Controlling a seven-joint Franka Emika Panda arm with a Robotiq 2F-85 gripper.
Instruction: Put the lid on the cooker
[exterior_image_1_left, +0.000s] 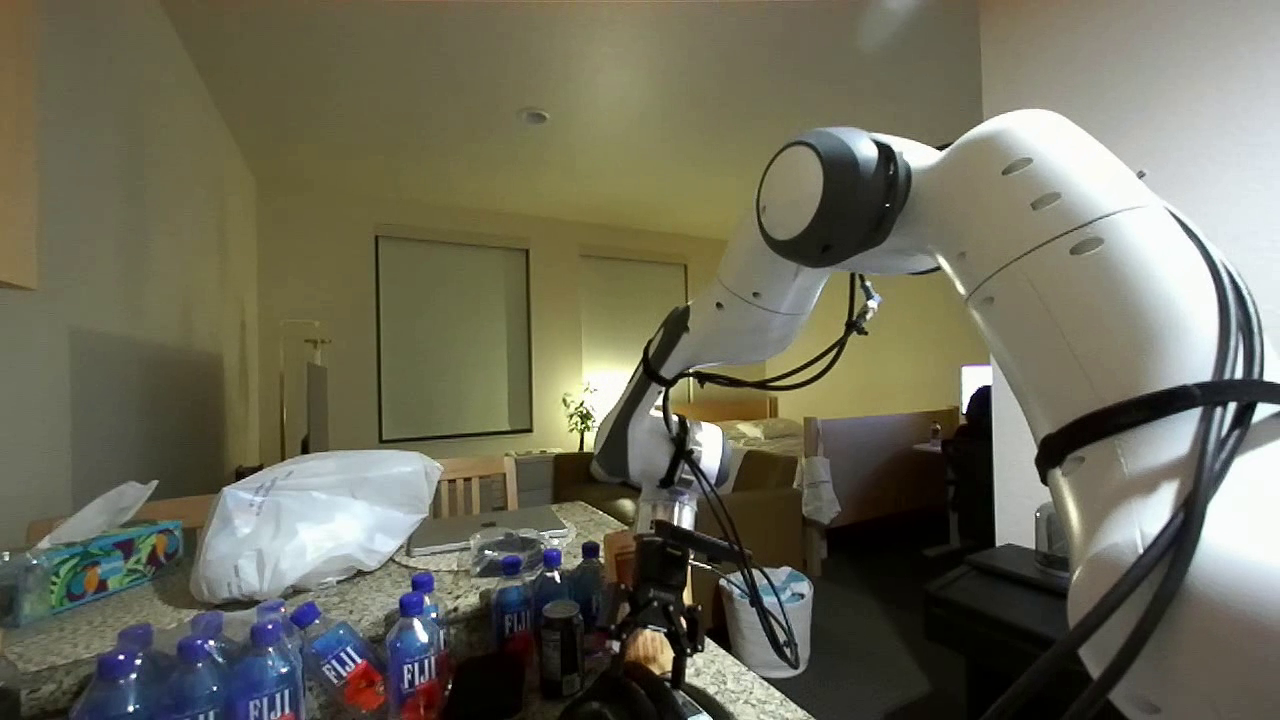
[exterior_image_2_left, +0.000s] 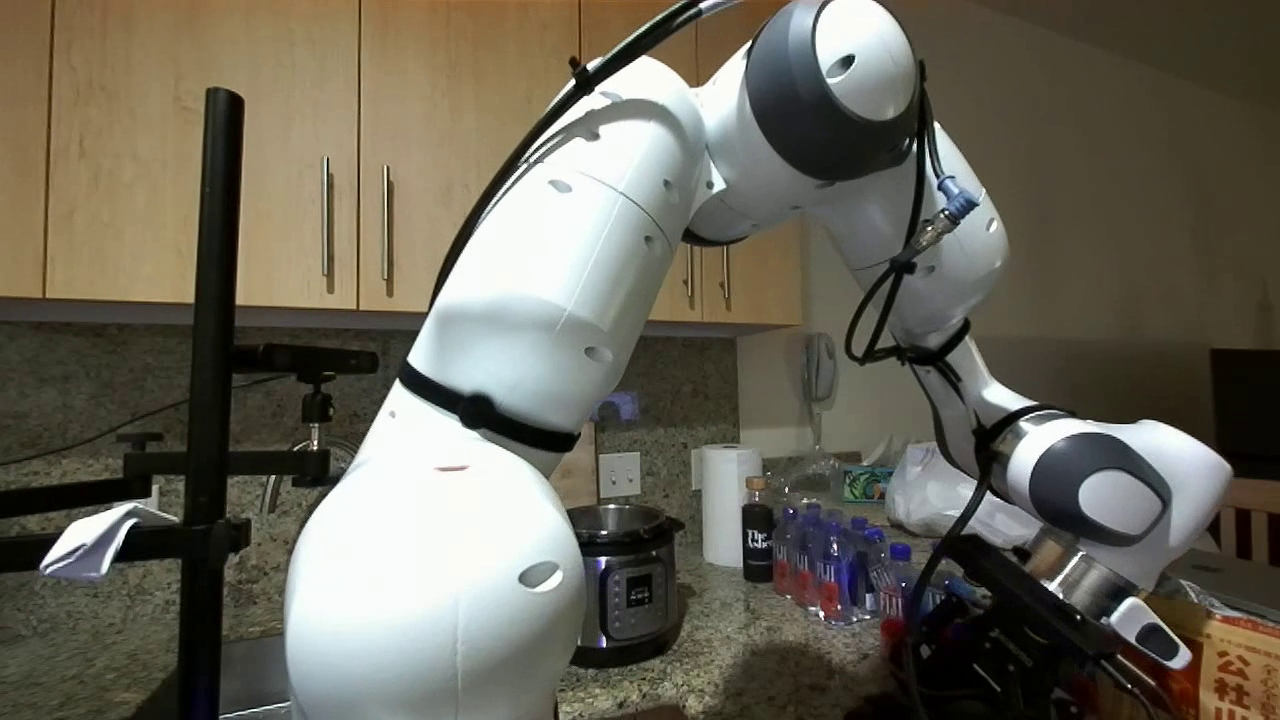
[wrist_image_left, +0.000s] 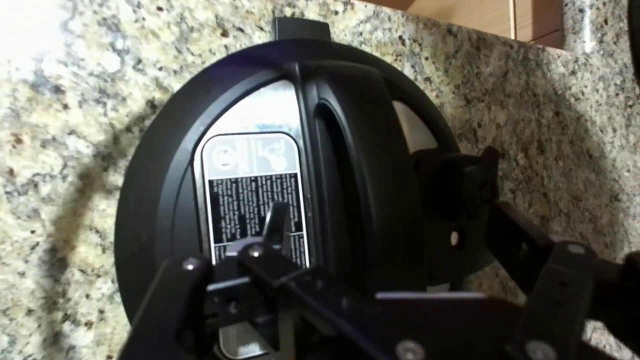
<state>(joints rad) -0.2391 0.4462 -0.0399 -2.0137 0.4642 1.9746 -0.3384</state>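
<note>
The lid (wrist_image_left: 170, 200) lies handle-up on the granite counter in the wrist view, round and black, with a raised grip bar across its middle and a label beside it. My gripper (wrist_image_left: 372, 210) is above it, jaws wide apart, one finger on each side of that bar; contact cannot be made out. An exterior view shows the gripper (exterior_image_1_left: 652, 655) pointing down over the dark lid (exterior_image_1_left: 612, 698) at the bottom edge. The cooker (exterior_image_2_left: 640, 592), silver and black, stands uncovered on the counter in an exterior view, its metal inner pot showing.
Several water bottles (exterior_image_1_left: 412, 650) and a dark can (exterior_image_1_left: 562, 648) stand close to the gripper. A white plastic bag (exterior_image_1_left: 315, 520) and a tissue box (exterior_image_1_left: 115, 568) are farther back. A paper towel roll (exterior_image_2_left: 728, 505) and a dark bottle (exterior_image_2_left: 757, 540) stand beside the cooker.
</note>
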